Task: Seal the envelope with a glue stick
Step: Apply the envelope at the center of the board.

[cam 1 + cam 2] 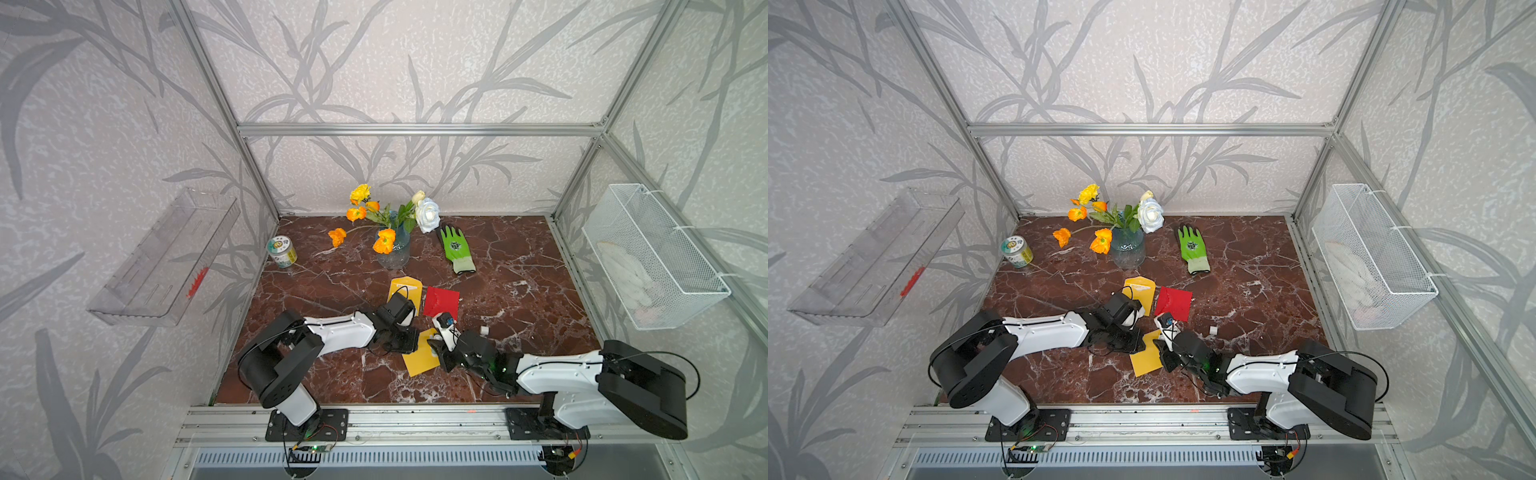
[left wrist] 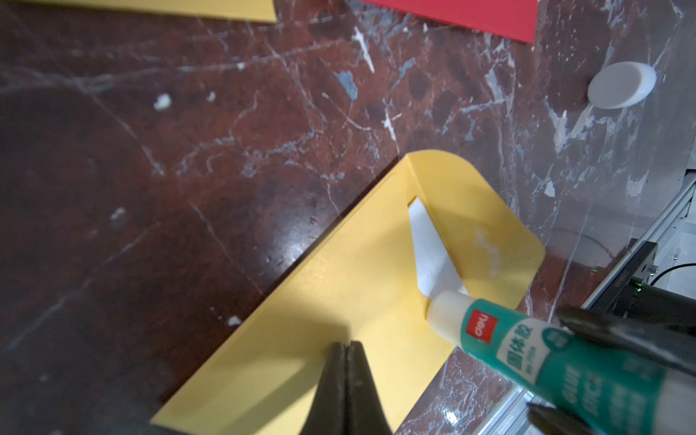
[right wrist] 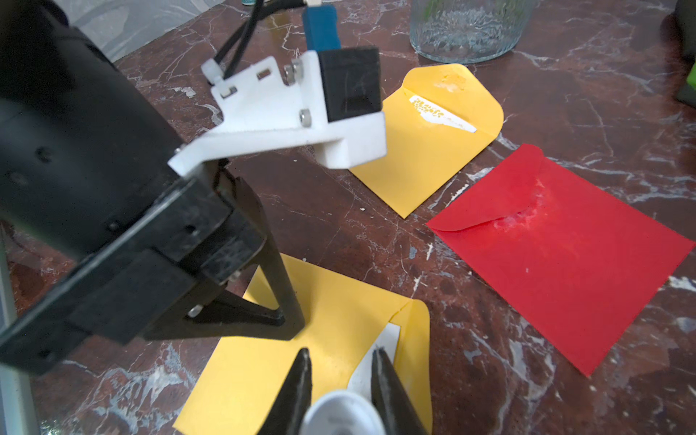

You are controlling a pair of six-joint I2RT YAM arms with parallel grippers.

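An aluminium frame (image 1: 415, 129) lined with grey leaf-patterned wallpaper (image 1: 374, 62) encloses a dark red-brown marble tabletop (image 1: 519, 291). On the left wall hangs a clear plastic shelf tray (image 1: 166, 257). Below it, near the tabletop's left edge, stands a small round printed tin (image 1: 281, 250). The left gripper (image 2: 344, 348), its jaws pinched together, presses its tips onto the near yellow paper envelope (image 2: 339, 286), whose rounded flap lies open. At the back stands a clear glass vase (image 1: 394, 253) of orange, yellow and white flowers, with a second yellow paper envelope (image 1: 405, 286) and a red paper envelope (image 1: 441, 302) in front of it. The right gripper (image 3: 341, 354) clamps the white-and-teal glue stick (image 2: 527, 346), uncapped, its tip touching the near envelope at the flap's fold. Further right lie a green fabric glove (image 1: 456, 249) and a small white plastic cap (image 1: 484, 331). On the right wall hangs a white wire mesh basket (image 1: 652, 253).
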